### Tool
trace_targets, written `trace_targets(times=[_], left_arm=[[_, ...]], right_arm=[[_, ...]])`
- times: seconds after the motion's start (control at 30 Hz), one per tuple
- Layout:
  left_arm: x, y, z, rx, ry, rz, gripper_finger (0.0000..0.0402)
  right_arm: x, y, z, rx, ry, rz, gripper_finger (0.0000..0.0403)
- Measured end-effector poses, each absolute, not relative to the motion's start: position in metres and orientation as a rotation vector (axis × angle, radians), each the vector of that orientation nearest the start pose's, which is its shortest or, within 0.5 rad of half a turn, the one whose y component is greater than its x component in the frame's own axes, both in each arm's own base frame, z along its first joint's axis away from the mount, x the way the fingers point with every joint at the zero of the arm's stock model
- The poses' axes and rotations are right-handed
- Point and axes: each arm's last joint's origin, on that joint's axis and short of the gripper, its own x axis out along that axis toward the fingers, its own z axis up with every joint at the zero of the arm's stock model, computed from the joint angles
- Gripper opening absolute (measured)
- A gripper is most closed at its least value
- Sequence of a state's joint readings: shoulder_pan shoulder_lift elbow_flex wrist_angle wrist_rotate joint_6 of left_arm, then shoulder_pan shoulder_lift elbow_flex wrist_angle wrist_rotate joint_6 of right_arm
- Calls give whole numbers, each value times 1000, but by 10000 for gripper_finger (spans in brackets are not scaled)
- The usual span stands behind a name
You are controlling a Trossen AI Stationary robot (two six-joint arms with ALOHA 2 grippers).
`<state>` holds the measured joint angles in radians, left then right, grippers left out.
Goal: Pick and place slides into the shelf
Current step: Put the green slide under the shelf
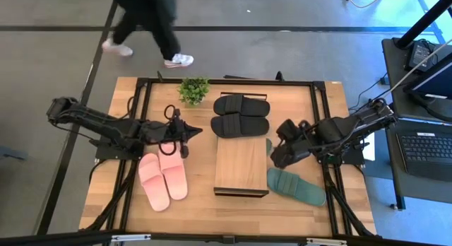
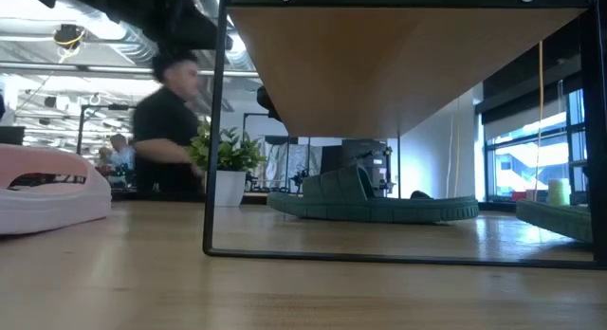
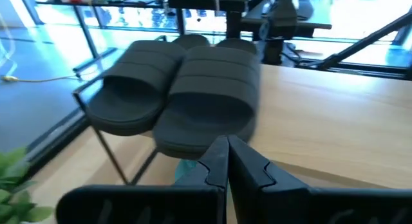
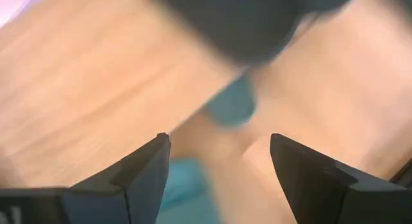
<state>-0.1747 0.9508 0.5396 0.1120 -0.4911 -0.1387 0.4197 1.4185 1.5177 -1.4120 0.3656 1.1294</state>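
The shelf [image 1: 241, 167] stands mid-table, and the black slides [image 1: 241, 116] lie side by side on the far end of its plank top. The pink slides [image 1: 162, 179] lie soles down on the table, left of the shelf. One green slide [image 1: 295, 186] lies on the table to the shelf's right. Another green slide [image 2: 370, 203] lies under the shelf. My left gripper [image 1: 196, 131] is shut and hovers left of the black slides [image 3: 187, 89]. My right gripper [image 1: 272, 153] is open by the shelf's right side, above the table; its wrist view shows green patches [image 4: 232, 105] below the fingers.
A potted plant [image 1: 194, 90] stands near the table's far edge, left of the black slides. A person [image 1: 152, 23] walks on the floor beyond the far edge. A laptop [image 1: 427, 143] sits on a stand off the table's right side. Dark frame rails [image 1: 134, 119] run along the table's sides.
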Motion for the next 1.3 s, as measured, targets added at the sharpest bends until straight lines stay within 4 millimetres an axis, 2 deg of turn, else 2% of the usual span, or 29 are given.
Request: trace_targets(times=[0.17,0.3,0.47,0.63,0.9,1.07,1.3], left_arm=[[204,-14,248,0,269,368,4],[205,-10,248,-4,269,386,4],[205,-9,248,-12,267,390,4],[205,-9,248,-76,255,396,4],[205,-9,248,-216,225,413,4],[205,-10,248,-271,216,411,4],[205,-10,248,-273,213,408,4]], right_arm=[[216,105,355,562,1195,-507,268],[202,113,353,498,1266,-518,268],[191,126,346,432,1263,-540,268],[186,134,319,564,1291,-682,268],[169,171,272,710,1269,-658,268],[149,190,253,773,1135,-675,268],[121,204,221,939,966,-725,268]])
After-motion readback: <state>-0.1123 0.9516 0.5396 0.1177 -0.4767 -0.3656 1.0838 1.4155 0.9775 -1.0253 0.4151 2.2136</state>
